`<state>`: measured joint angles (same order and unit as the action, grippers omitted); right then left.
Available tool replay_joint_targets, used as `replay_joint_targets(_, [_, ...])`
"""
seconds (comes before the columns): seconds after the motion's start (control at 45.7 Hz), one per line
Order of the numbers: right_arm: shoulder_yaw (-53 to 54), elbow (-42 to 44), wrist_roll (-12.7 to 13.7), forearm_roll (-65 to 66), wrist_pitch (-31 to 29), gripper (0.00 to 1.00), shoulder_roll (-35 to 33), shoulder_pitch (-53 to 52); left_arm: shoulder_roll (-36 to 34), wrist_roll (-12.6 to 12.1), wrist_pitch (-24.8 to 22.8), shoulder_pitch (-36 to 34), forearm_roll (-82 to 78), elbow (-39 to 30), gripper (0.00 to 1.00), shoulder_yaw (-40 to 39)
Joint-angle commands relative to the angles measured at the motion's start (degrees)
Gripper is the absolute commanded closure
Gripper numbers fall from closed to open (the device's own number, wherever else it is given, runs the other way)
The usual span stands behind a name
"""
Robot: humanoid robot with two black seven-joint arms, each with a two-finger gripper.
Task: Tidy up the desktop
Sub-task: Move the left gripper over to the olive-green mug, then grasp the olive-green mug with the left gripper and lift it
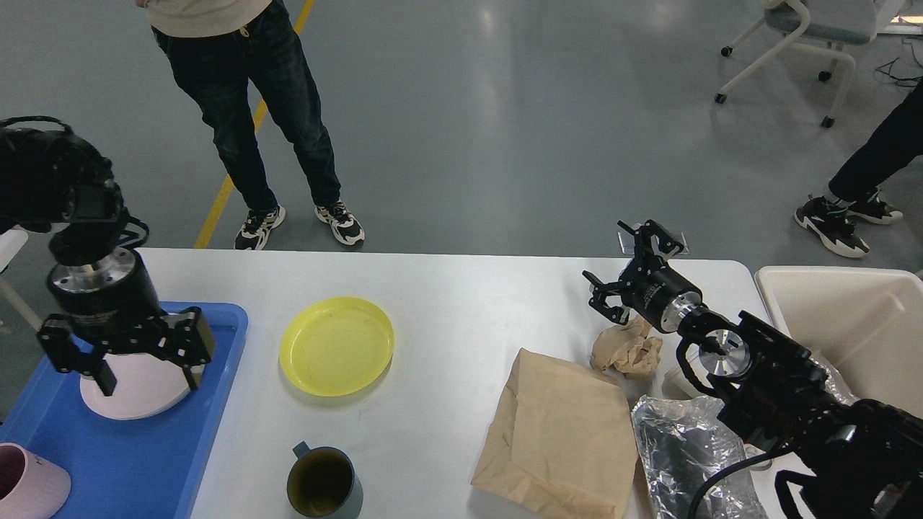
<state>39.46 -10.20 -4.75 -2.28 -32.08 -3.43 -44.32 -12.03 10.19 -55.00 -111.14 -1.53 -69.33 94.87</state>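
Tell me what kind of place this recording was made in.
Probably a robotics lab or test hall, not a home: a bare grey floor with a yellow line, a wheeled office chair, and people standing around a white desktop set with staged clutter.

On the table (461, 288), a plate (336, 345) lies right of the tray (144, 461); the mug (321, 482) sits nearer, the paper bag (559, 432) farther right (bin (844, 317) beyond).
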Motion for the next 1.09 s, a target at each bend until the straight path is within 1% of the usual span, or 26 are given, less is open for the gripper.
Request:
replay_joint_targets(0.0, [0.0, 0.0, 0.0, 0.0, 0.0, 0.00, 0.0, -0.1, 6.9, 3.3, 0.2, -4.8, 0.4, -6.3, 0.08, -0.3])
replay_joint_targets(0.109, [0.0, 0.0, 0.0, 0.0, 0.0, 0.00, 0.0, 0.0, 9.3, 3.8, 1.2, -8.4, 0.4, -9.1, 0.08, -0.7])
replay_joint_targets(0.219, [0.0, 0.0, 0.0, 0.0, 0.0, 0.00, 0.0, 0.0, 10.8, 3.8, 1.6, -9.5, 0.4, -10.1, 0.08, -0.7])
replay_joint_targets(0.285, [0.0, 0.0, 0.0, 0.0, 0.0, 0.00, 0.0, 0.0, 12.0, 3.7, 3.5, -8.2, 0.5, -9.9, 0.08, -0.8])
replay_joint_targets(0.416, [0.0, 0.0, 0.0, 0.0, 0.0, 0.00, 0.0, -0.1, 12.9, 3.2, 9.8, -3.2, 0.5, -8.6, 0.08, -2.3])
replay_joint_targets(0.504, [0.0, 0.0, 0.0, 0.0, 0.0, 0.00, 0.0, 0.0, 13.0, 3.0, 11.8, -0.3, 0.6, -7.4, 0.08, -4.4])
replay_joint_targets(0.635, [0.0, 0.0, 0.0, 0.0, 0.0, 0.00, 0.0, 0.0, 13.4, 2.8, 11.8, 3.6, 0.5, -4.9, 0.07, -7.8])
replay_joint_targets(0.766, [0.0, 0.0, 0.0, 0.0, 0.0, 0.00, 0.0, 0.0, 14.2, 2.7, 11.1, 6.1, 0.4, -4.7, 0.07, -9.4])
replay_joint_targets(0.876, [0.0, 0.0, 0.0, 0.0, 0.0, 0.00, 0.0, 0.0, 14.5, 2.7, 10.4, 7.4, 0.3, -4.8, 0.07, -9.9])
replay_joint_targets(1.073, [0.0, 0.0, 0.0, 0.0, 0.0, 0.00, 0.0, -0.1, 14.6, 2.6, 10.6, 10.9, 0.3, -3.5, 0.07, -9.4])
